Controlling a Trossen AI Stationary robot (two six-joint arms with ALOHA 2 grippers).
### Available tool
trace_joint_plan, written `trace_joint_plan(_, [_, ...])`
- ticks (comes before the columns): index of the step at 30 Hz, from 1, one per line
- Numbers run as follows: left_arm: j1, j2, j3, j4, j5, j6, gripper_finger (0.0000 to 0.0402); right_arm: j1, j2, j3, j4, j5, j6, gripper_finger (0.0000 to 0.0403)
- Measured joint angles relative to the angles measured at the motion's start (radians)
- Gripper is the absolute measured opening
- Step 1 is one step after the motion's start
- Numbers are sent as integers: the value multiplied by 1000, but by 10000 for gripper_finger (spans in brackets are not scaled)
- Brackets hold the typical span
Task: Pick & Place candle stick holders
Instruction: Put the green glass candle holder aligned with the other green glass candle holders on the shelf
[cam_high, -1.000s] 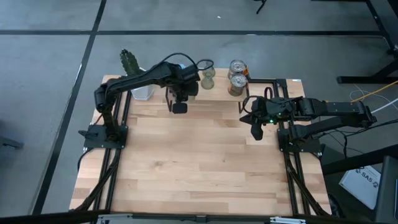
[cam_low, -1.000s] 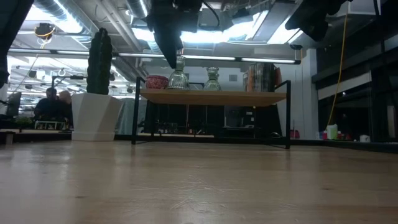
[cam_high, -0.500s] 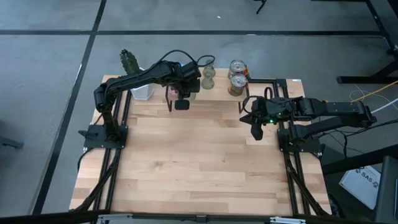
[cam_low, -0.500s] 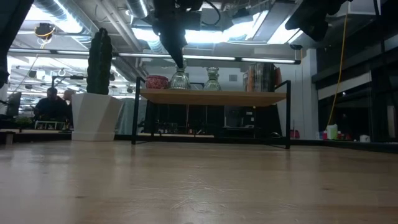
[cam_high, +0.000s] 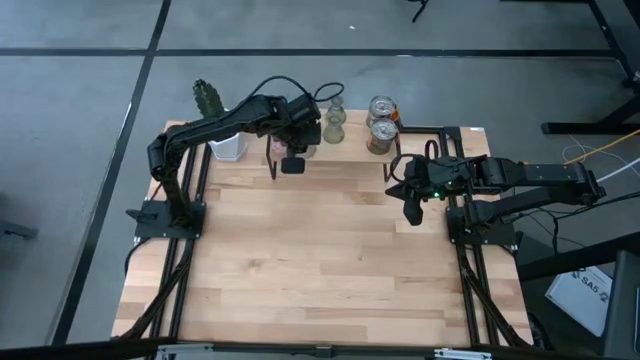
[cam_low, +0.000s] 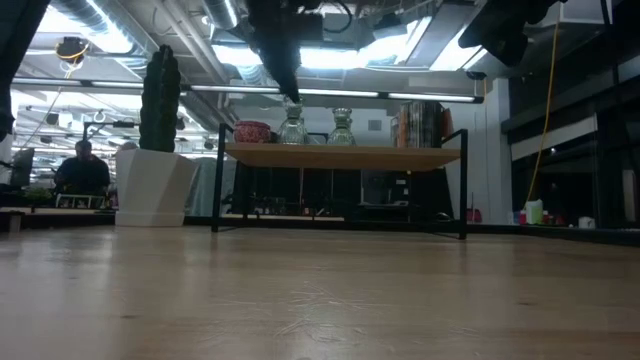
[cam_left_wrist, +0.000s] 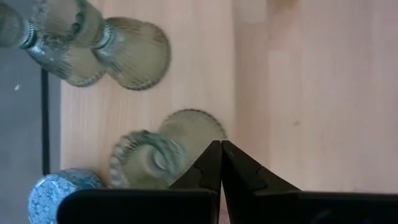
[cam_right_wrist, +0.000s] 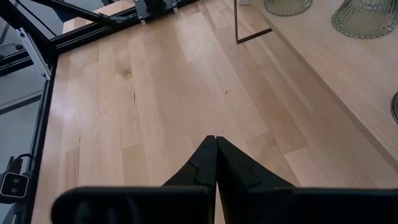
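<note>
- While our right arm waits at the table's right edge with the right gripper (cam_high: 412, 213) clenched on nothing, the left gripper (cam_high: 292, 165) has slid from just in front of the shelf (cam_low: 340, 153) to its front edge over the last second, fingers pressed together and empty.
- From the left wrist view we see the closed fingertips (cam_left_wrist: 219, 163) beside the rim of a green flared holder (cam_left_wrist: 149, 163), which stands on the shelf; two more green flared holders (cam_left_wrist: 127, 51) stand farther along it, and a blue speckled holder (cam_left_wrist: 53, 193) sits at the shelf's edge.
- We judge this an approach: nothing is lifted, and a shut claw cannot grasp, so the fingers would have to part before any pick.
- From table height, a pink round holder (cam_low: 252, 131) and two green ones (cam_low: 341, 127) line the shelf, with the silvery cups (cam_low: 420, 124) farther right; the cactus pot (cam_low: 150, 185) stands off to the left.
- Whether the fingertips touch the holder or only hover by it we cannot settle; the wrist view suggests contact, perhaps.
- Overhead, the left arm covers only the left part of the shelf, so two green holders (cam_high: 334, 122) and the two cups (cam_high: 381, 124) show clearly.
- We can find a blue speckled holder in the left wrist view, and the nearest holder's base is cut off by our own fingers.
</note>
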Motion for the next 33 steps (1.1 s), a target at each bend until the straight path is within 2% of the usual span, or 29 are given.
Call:
trace_joint_plan(3, [-2, -23, 1, -49, 12, -4, 2, 0, 0, 0, 0, 0, 0, 8])
trace_joint_plan(6, [8, -37, 1, -85, -35, -8, 1, 0, 0, 0, 0, 0, 0, 8])
trace_joint_plan(20, [102, -48, 1, -99, -121, -3, 1, 0, 0, 0, 0, 3, -5, 8])
trace_joint_plan(33, [135, -29, 1, -28, -19, 24, 1, 0, 0, 0, 0, 3, -5, 8])
